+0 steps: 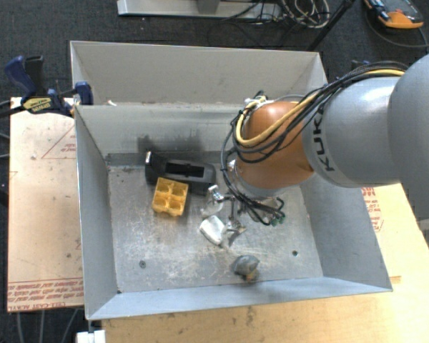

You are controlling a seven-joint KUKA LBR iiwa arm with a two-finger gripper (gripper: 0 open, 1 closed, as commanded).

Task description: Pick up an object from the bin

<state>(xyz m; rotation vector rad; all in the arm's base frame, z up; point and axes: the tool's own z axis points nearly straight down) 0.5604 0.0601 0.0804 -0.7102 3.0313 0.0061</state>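
A small white thing (211, 230) lies on the bin floor, just below the middle of the frame. It looks crumpled and shiny. Its long side seems to run from lower left to upper right, but it is lumpy, so that is only my guess. It lies flat and loose, like something that was dropped in.

The gripper (227, 220) is right at this white thing, on its right side, and points down at the floor. I think it hangs there so it can take the thing from above. I cannot tell how wide the gripper is open, or if it has hold of anything. The round orange cover (272, 148) sits above it and hides part of it.

A yellow block (170, 196) with square holes lies near, to the left. A long black tool (177, 170) lies touching the block's top, stretched left to right along the back wall. A grey-brown lump (245, 266) sits near the front wall of the bin (93, 191), lower in the frame. The white thing has bare floor around it, so there is room to grab it.
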